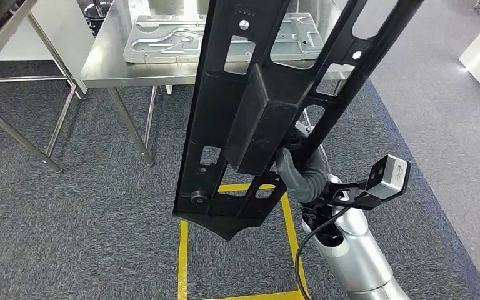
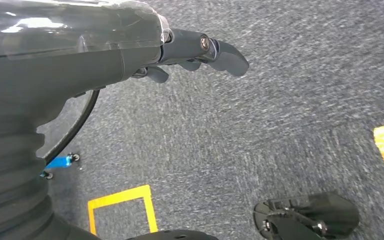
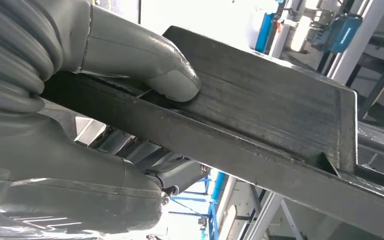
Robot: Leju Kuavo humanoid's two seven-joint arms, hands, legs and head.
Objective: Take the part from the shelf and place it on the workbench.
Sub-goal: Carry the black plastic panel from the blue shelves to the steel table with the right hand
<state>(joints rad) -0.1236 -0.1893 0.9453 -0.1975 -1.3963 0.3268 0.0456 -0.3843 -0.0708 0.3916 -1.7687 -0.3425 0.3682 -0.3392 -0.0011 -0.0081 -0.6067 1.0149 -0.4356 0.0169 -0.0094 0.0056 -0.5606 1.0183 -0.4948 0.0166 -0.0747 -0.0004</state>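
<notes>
We hold the long black part point(image 1: 269, 106) in our right hand point(image 1: 300, 172), fingers wrapped around its frame just below the raised block at its middle; in the right wrist view the thumb point(image 3: 172, 80) presses flat on the block's face. The part hangs upright in front of us above the carpet, its upper end rising over the near edge of the steel surface point(image 1: 109, 65), where a silver plate point(image 1: 162, 37) already lies. Our left hand point(image 2: 200, 50) hangs by our side with fingers loosely apart, holding nothing. To place well, we judge that we should step closer, keep the grip firm since the part is long and top-heavy, then tilt it flat onto the surface beside the plate, not on it
</notes>
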